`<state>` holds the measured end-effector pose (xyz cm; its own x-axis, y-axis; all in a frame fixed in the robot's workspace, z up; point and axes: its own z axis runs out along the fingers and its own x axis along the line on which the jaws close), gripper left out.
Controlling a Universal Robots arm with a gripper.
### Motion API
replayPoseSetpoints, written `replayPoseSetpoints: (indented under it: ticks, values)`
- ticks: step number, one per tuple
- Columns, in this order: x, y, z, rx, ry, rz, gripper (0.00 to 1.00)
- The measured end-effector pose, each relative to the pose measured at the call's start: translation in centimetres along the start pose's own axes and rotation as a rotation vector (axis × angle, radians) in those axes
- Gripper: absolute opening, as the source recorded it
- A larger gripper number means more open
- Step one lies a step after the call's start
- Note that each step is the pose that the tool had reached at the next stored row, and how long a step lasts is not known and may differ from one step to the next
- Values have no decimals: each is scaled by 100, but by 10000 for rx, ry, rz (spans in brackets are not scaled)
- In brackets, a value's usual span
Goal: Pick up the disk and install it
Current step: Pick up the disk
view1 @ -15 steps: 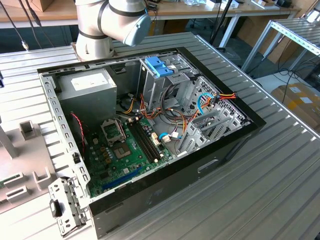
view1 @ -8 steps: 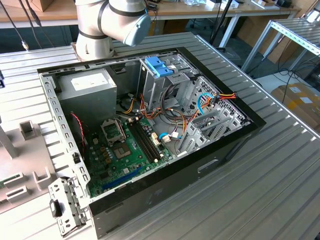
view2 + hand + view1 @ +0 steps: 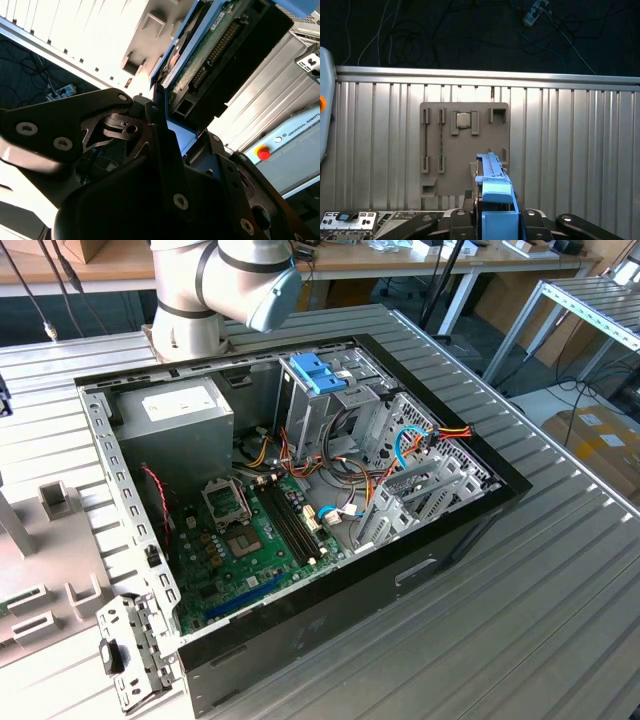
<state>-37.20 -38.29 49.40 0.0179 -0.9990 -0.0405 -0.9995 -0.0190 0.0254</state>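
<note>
Holding disk edge-on, seemingly clamped inside tool.

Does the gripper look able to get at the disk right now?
Probably yes: in both wrist views the gripper is closed on the disk, with nothing in between.

Computer case: lies open on the table.
Power supply: inside the case, far corner toward the exterior view's left.
Motherboard: on the case floor, in front of the power supply.
Drive cage: inside the case, far side, toward the exterior view's right.
Arm base: behind the case.
Fixture plate: beside the case, on the exterior view's left.
Disk: clamped between the gripper's fingers.
</note>
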Motion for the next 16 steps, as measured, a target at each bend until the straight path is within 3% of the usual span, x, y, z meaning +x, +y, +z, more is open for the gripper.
replayPoseSetpoints:
  ticks: [16]
  values:
    - [12,-35,1,-1,0,0,37]
